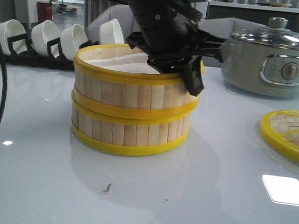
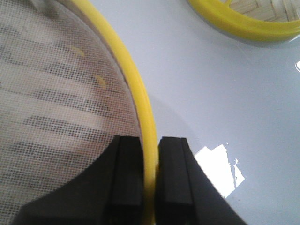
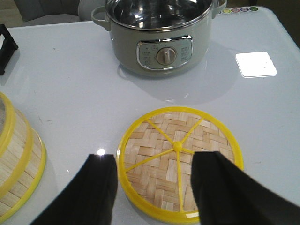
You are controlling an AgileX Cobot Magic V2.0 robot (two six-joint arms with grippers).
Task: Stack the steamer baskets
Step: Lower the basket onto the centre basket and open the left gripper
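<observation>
Nearest us, the two steamer baskets sit one atop the other mid-counter, toward the left edge: lower basket [image 1: 126, 133] underneath, upper basket [image 1: 133, 89] slightly off to the right on it, white liner [image 1: 120, 62] inside. Our left gripper [image 2: 150, 180] is pinching the upper basket's yellow rim [image 2: 140, 93], one finger inside, one outside. By our reckoning, here's the danger: lift away before the fingers part and we drag the top basket off its seat or topple the pair. Over by the right edge, our right gripper [image 3: 152, 187] hangs spread wide above the woven lid [image 3: 180, 161], holding nothing. Farther back, the electric pot [image 1: 271, 63] stands toward the far right corner, white cups [image 1: 61, 37] racked at the far left.
</observation>
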